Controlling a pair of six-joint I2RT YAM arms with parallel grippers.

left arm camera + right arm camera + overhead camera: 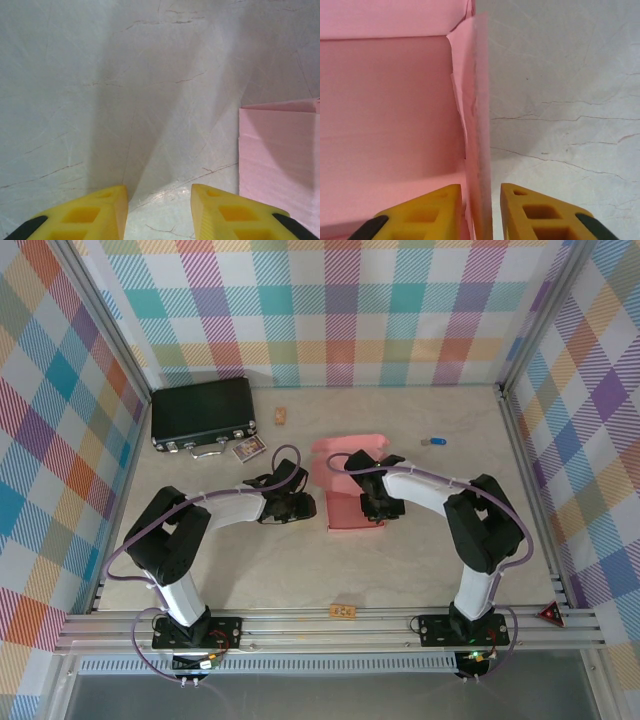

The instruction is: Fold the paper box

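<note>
The salmon-pink paper box [342, 502] stands partly formed at mid-table, its walls raised and a flap lying toward the back. My right gripper [376, 508] is at the box's right side. In the right wrist view its yellow jaws [481, 200] straddle the upright right wall [477, 125], the left fingertip [445, 205] inside the box [390, 110] against the wall, with a small gap on the outer side. My left gripper [303, 506] sits low just left of the box. Its jaws [159, 200] are open over bare table, the box's pink side [280, 160] to their right.
A black case with metal latches [202, 415] lies at the back left, a small card [249, 449] in front of it. A small wooden piece [282, 416] and a blue item [437, 441] lie at the back. An orange tag [343, 611] sits near the front rail.
</note>
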